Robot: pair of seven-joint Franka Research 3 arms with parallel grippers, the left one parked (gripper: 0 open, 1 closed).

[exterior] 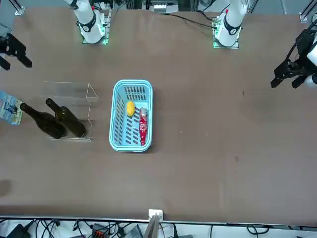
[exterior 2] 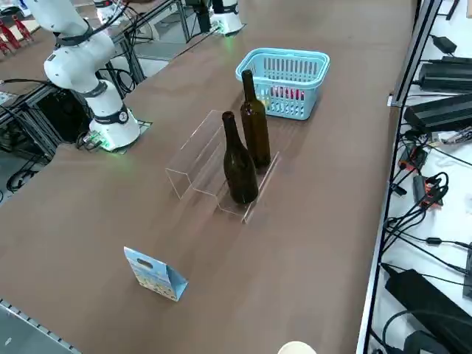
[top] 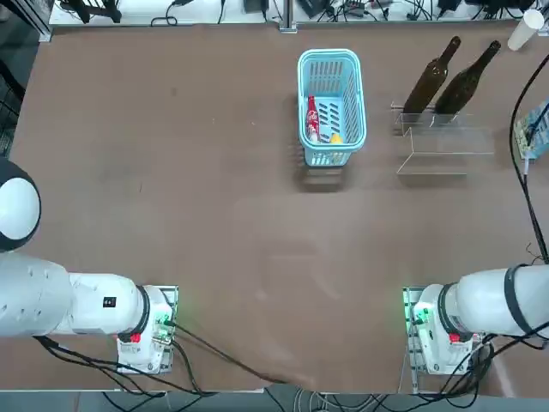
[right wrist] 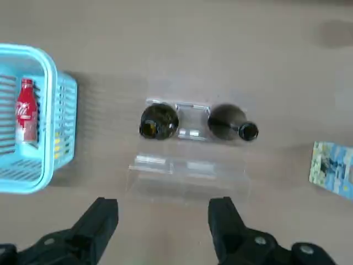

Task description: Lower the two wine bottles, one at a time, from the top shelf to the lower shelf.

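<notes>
Right claw (right wrist: 163,221) spread, empty, hovering above the desk (top: 214,232), short of the stand. Both wine bottles (right wrist: 159,122) (right wrist: 231,126) upright on the lower shelf (right wrist: 192,130). Risk I see: tall, top-heavy glass close together; a skewed approach could topple one onto its neighbour.
</notes>
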